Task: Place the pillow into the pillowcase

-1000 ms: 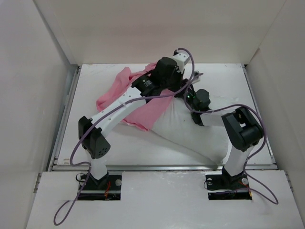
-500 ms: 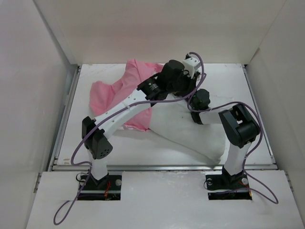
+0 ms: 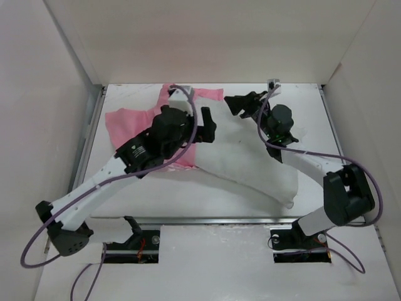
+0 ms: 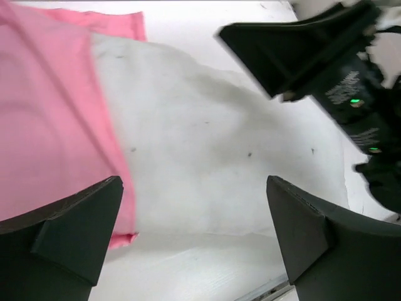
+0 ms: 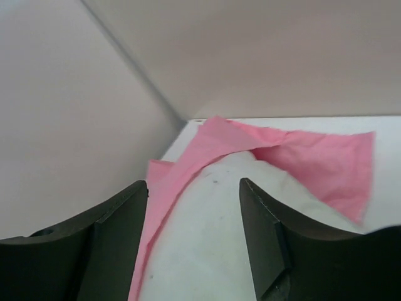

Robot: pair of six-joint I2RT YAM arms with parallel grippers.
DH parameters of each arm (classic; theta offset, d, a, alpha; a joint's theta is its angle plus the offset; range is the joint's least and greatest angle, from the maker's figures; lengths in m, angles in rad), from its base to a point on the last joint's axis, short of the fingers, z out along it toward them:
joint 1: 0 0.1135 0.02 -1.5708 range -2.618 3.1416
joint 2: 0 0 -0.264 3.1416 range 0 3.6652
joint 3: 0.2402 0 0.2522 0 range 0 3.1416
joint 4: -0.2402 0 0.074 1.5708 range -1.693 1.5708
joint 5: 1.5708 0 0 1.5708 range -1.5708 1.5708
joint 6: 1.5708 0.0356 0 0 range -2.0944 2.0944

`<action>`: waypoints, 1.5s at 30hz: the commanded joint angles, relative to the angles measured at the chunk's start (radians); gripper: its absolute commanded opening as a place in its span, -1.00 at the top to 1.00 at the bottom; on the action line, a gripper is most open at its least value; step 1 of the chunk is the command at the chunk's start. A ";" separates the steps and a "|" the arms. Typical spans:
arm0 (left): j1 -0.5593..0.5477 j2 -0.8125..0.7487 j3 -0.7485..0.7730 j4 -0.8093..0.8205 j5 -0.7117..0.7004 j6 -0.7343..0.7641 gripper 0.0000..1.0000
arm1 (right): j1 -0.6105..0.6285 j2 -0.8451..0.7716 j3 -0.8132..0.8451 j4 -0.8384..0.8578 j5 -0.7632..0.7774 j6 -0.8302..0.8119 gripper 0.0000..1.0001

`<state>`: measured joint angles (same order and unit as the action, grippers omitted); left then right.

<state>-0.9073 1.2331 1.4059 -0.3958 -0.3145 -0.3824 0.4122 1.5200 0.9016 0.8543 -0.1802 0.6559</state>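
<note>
Draping over the pillow's [image 3: 250, 169] far-left end, the pillowcase [image 3: 128, 122] lies bunched at the table's [image 3: 188, 200] left. The left gripper [image 4: 193, 188] hovers over their border, fingers spread wide and empty, probably to regrip. Rightward, most of the pillow lies bare. The right gripper [image 5: 192, 185] hangs near the far edge, parted, grasping nothing; side walls [image 3: 62, 94] hem both arms.

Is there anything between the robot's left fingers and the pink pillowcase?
No, nothing visible. The left fingers stand open high above the white pillow, and the pink pillowcase lies below them, overlapping the pillow's end. The right fingers are off on the other side.
</note>
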 commanded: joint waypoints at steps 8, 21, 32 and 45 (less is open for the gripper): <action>0.027 -0.136 -0.399 -0.137 -0.105 -0.416 -1.00 | 0.184 -0.130 0.172 -0.845 0.061 -0.798 -0.43; -0.015 0.101 -0.499 0.012 -0.224 -0.478 -0.51 | 0.234 0.095 0.224 -0.854 -0.018 -0.825 -0.23; 0.096 0.270 -0.326 -0.069 -0.308 -0.451 1.00 | 0.215 0.045 0.188 -0.528 0.185 -0.604 1.00; -0.176 0.197 -0.035 0.115 0.103 0.045 1.00 | 0.204 -0.001 0.227 -0.219 0.379 -0.213 1.00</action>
<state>-1.0451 1.5047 1.3056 -0.4038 -0.4557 -0.4644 0.5980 1.5757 1.0821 0.4080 0.1200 0.2966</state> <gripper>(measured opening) 0.021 0.027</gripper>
